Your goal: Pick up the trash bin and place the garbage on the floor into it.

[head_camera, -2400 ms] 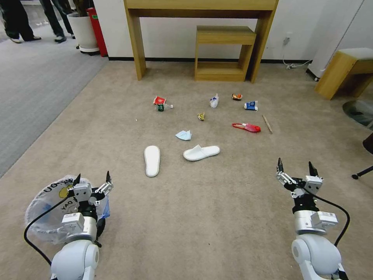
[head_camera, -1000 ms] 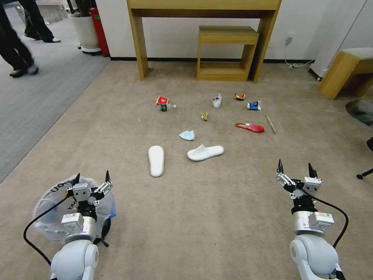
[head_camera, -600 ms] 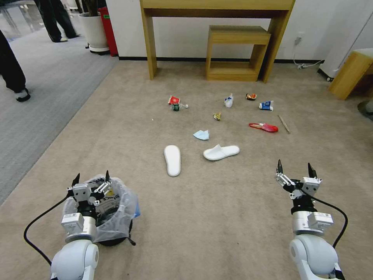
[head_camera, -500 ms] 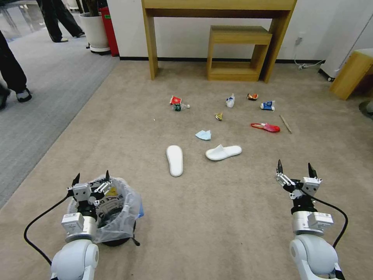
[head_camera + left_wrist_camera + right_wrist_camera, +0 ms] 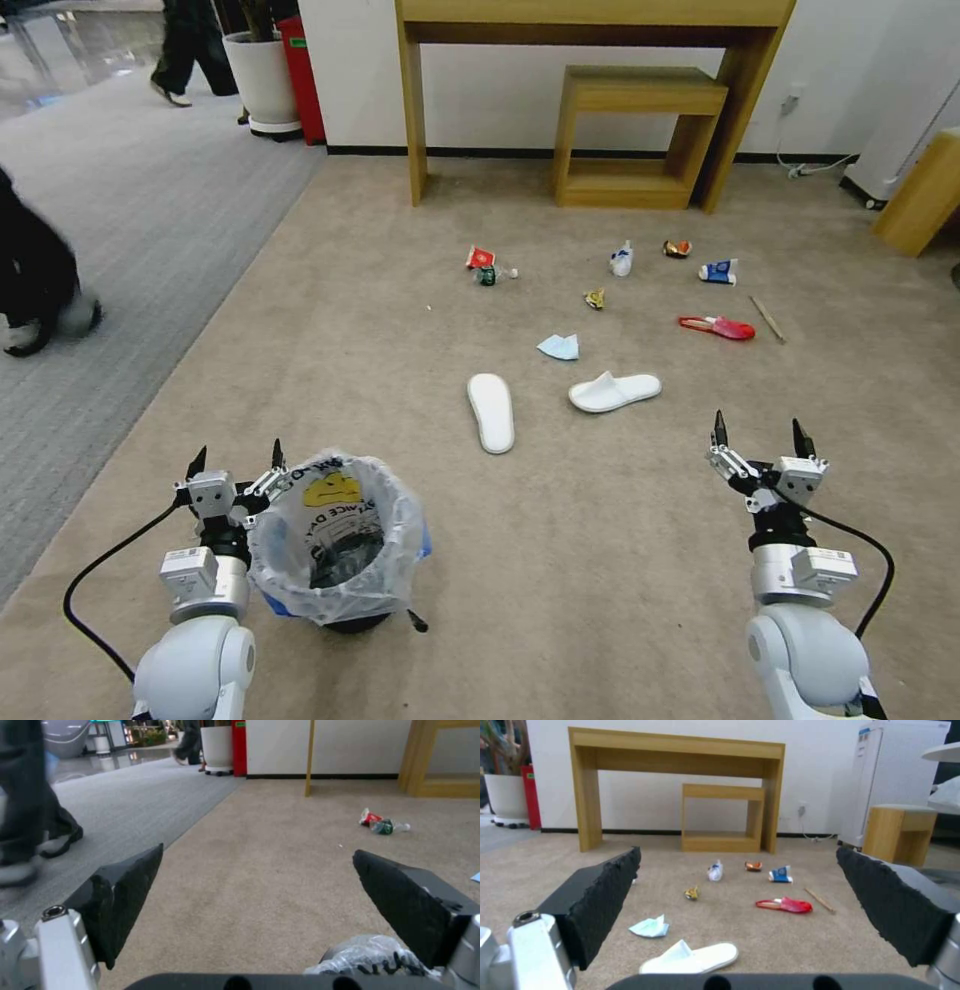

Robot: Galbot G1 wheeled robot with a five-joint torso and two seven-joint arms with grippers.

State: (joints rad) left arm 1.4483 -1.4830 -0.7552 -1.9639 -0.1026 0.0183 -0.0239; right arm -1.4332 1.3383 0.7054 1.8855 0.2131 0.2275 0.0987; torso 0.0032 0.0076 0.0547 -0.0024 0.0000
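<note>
Left gripper [image 5: 236, 464] fingers spread, empty, trash bin [image 5: 335, 545] just beside them; right gripper [image 5: 759, 436] fingers spread, empty, slippers [image 5: 614, 391] ahead on the floor [image 5: 560, 560].

Trash bin [image 5: 335, 535] stands on the floor [image 5: 560, 540] at 7 o'clock, just right of the left gripper [image 5: 236, 462]; right gripper [image 5: 760, 434] at 5 o'clock, both with jaws apart. Two slippers [image 5: 491, 411] [image 5: 614, 391] lie side by side at centre, tissue [image 5: 559, 347] just behind them. Cup [image 5: 480, 259] and bottle [image 5: 494, 274] touching at 12, carton [image 5: 720, 270], packet [image 5: 718, 327], stick [image 5: 768, 318] toward 2. Wooden table [image 5: 590, 60] stands behind all.
</note>
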